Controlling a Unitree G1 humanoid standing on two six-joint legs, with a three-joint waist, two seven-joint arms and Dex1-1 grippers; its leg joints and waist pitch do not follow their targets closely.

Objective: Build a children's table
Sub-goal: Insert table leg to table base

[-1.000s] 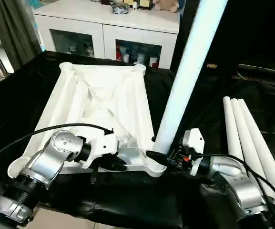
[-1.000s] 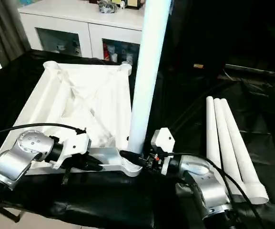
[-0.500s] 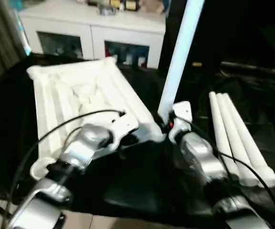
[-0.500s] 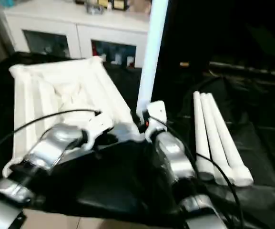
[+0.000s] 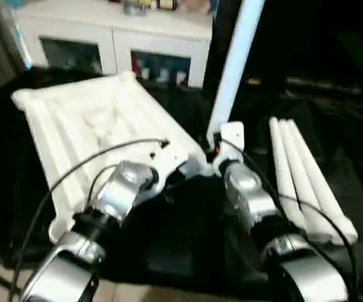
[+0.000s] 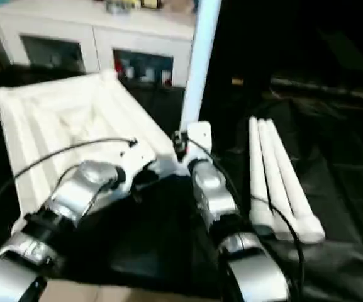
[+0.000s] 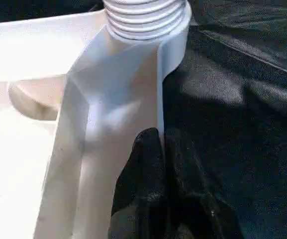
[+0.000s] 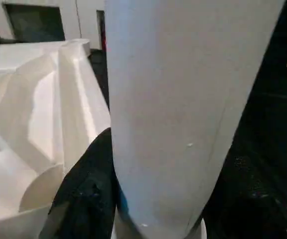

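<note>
The right end effector [image 8: 114, 199] is gripping the upright leg [image 5: 234, 63] in the corner socket [image 7: 145, 20]; the left end effector [image 7: 165, 184] is gripping the tabletop's rim. At 3 o'clock three legs [image 5: 304, 182] are lying. If the tabletop is sliding, the leg may be jamming crooked.

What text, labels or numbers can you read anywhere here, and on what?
None readable.
Small yellowish tag on the dark backdrop: too blurred.
Items behind the cabinet glass: blurred, no legible print.
Table top, legs: plain white, no markings.
</note>
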